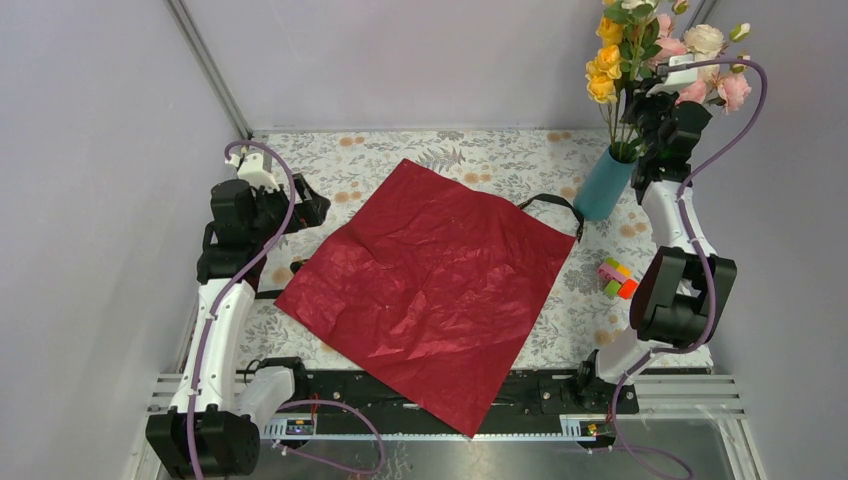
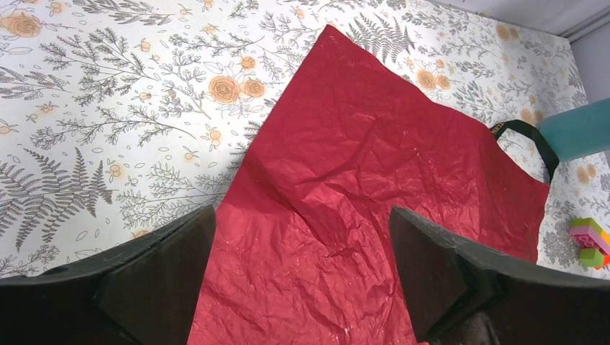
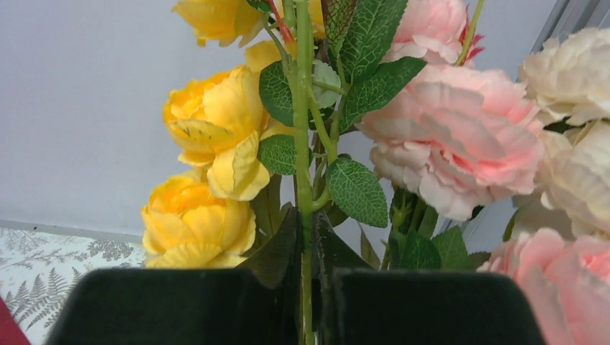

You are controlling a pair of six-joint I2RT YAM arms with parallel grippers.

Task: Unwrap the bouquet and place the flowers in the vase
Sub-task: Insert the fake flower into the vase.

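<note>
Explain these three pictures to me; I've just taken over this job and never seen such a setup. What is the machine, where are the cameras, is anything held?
You are looking at a robot: a left arm and a right arm bolted side by side. The wide picture comes from a camera above and behind them. The other two cameras sit on the wrists, so the dark shapes at the bottom are fingers. On the flowered tablecloth are the red paper, spread flat, a black ribbon at its right corner, a small block toy and the teal vase. The flowers stand with their stems in the vase. The right tool is closed on one green stem. The left tool is open, holding nothing, by the paper's left edge.
</note>
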